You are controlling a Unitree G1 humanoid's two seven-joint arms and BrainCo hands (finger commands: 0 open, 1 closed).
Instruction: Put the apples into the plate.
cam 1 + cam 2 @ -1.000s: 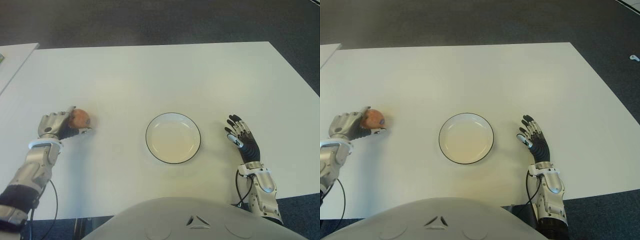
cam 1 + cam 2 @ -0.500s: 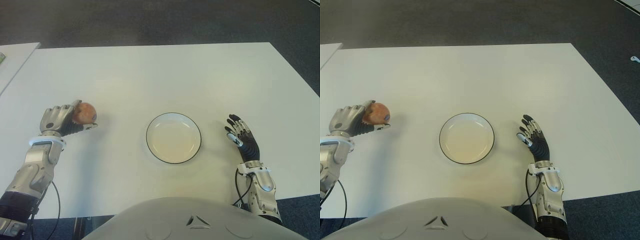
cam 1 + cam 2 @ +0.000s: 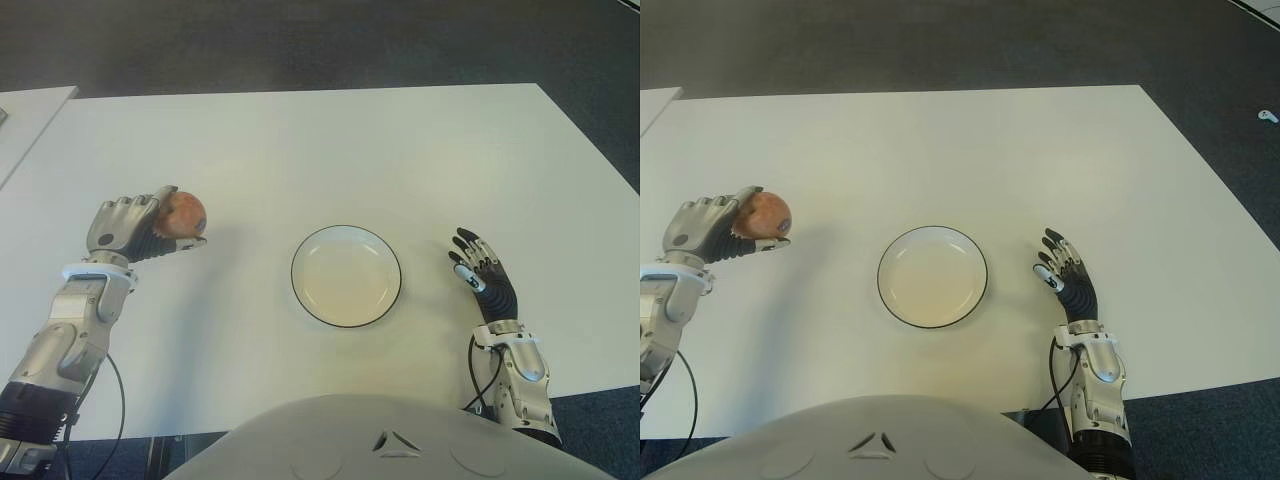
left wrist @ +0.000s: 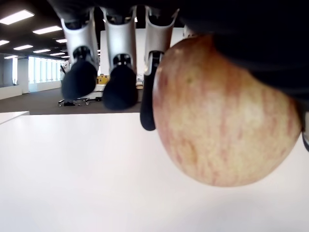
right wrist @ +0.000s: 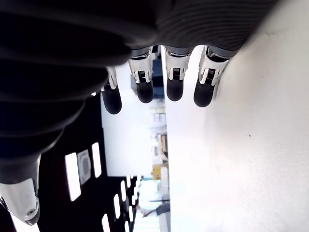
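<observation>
My left hand (image 3: 135, 230) is shut on a reddish-yellow apple (image 3: 181, 213), held above the white table (image 3: 300, 150) at the left. In the left wrist view the apple (image 4: 219, 121) fills much of the frame's right half with the fingers (image 4: 118, 72) curled beside it and the table below. A white plate with a dark rim (image 3: 346, 275) lies near the table's middle, holding nothing, to the right of the apple. My right hand (image 3: 482, 275) shows to the right of the plate, fingers (image 5: 174, 72) spread and holding nothing.
Dark carpet (image 3: 300, 40) lies beyond the table's far edge. A second pale surface (image 3: 25, 115) shows at the far left. My grey torso (image 3: 390, 440) fills the bottom of the eye views.
My left hand has lifted the apple off the table and carried it up and to the right, toward the plate. The right hand has stayed put.
</observation>
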